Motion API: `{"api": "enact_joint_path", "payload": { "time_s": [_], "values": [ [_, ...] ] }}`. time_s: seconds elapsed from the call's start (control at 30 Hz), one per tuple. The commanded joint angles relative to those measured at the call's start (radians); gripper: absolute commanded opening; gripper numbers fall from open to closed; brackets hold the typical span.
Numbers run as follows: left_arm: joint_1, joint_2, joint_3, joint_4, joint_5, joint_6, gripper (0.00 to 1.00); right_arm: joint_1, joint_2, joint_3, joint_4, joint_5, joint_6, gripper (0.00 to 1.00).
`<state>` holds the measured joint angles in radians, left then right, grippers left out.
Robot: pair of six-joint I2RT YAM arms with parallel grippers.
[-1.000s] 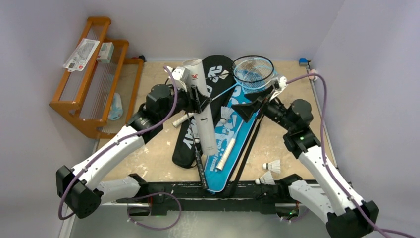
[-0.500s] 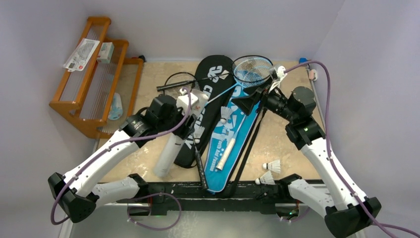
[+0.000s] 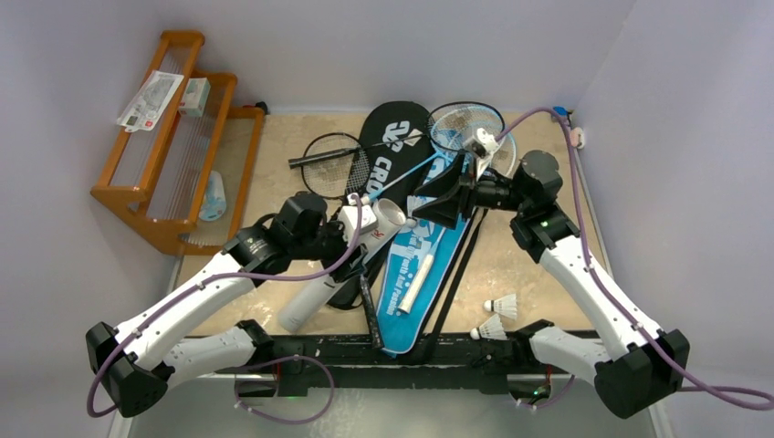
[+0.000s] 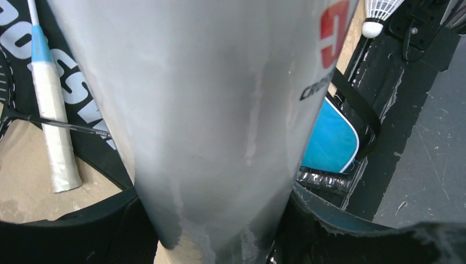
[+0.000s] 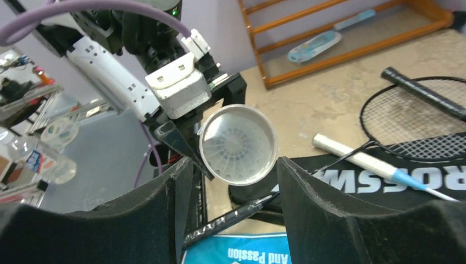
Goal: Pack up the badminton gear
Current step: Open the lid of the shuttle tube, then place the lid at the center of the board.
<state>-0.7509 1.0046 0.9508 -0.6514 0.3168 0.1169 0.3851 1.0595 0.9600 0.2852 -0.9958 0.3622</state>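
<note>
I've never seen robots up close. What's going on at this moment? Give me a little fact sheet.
Left fingers: clamped on the white tube, holding it slanted
Right fingers: either side of the tube's cap; contact unclear
Loose items: two shuttlecocks near the table's front edge
Rackets: black racket and light-blue racket lying out, uncovered
Covers: black cover and blue cover lying flat

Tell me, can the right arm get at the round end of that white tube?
Probably yes. The left claw holds the white tube tilted, its round end facing the right claw, whose jaws stand either side of it; nothing blocks the way.
</note>
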Motion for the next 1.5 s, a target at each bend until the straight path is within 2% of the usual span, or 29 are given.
{"api": "enact_joint_path", "payload": {
  "time_s": [0.0, 0.17, 0.4, 0.57, 0.67, 0.77, 0.9, 1.17, 1.4, 1.47],
  "values": [
    [-0.011, -0.014, 0.002, 0.089, 0.052, 0.041, 0.45, 0.053, 0.017, 0.02, 0.0, -0.08, -0.051, 0.6],
    [-0.016, -0.003, 0.002, 0.085, 0.091, 0.048, 0.43, 0.11, 0.032, 0.032, -0.061, -0.037, -0.122, 0.56],
    [-0.019, -0.01, 0.001, 0.095, 0.085, 0.047, 0.42, 0.133, 0.036, 0.043, -0.102, -0.026, -0.16, 0.43],
    [-0.019, -0.016, -0.003, 0.095, 0.089, 0.044, 0.42, 0.136, 0.03, 0.046, -0.11, -0.022, -0.164, 0.23],
    [-0.021, -0.025, -0.003, 0.095, 0.091, 0.047, 0.42, 0.137, 0.021, 0.053, -0.118, -0.009, -0.169, 0.01],
    [-0.021, -0.033, -0.012, 0.091, 0.083, 0.052, 0.42, 0.136, -0.013, 0.055, -0.127, 0.051, -0.176, 0.0],
    [-0.021, -0.039, -0.029, 0.086, 0.06, 0.063, 0.42, 0.136, -0.094, 0.025, -0.115, 0.19, -0.14, 0.0],
    [-0.022, -0.057, -0.051, 0.097, -0.019, 0.069, 0.42, 0.136, -0.195, -0.026, -0.149, 0.7, -0.085, 0.0],
    [-0.022, -0.071, -0.071, 0.128, -0.322, 0.105, 0.41, 0.137, -0.064, 0.012, -0.392, 1.105, -0.046, 0.0],
    [-0.022, -0.078, -0.084, 0.141, -0.362, 0.141, 0.4, 0.136, -0.008, 0.001, -0.426, 1.181, -0.011, 0.0]
  ]
}}
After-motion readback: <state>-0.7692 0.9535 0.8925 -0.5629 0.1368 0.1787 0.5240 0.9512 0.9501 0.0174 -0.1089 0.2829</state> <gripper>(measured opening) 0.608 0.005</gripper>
